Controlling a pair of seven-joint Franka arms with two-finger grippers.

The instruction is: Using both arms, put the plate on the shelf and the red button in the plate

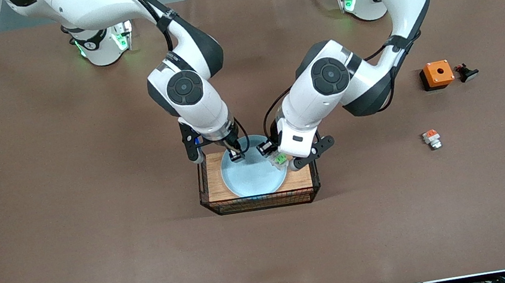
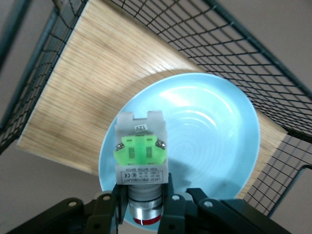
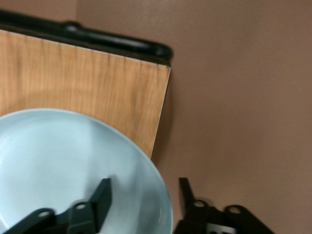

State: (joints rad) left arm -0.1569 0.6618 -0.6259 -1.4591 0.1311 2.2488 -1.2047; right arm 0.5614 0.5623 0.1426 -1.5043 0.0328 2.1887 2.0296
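The left gripper is clenching the small, light, rigid red button by its metal collar over the plate, while the right gripper is straddling the smooth, likely slippery and breakable plate's rim with jaws apart.

Both arms reach in from their bases and bend down toward the middle of the table, wrists close together. The right gripper points down with its fingers spread apart, one to each side of the plate's rim. The left gripper hangs over the plate, clamped on the red button.
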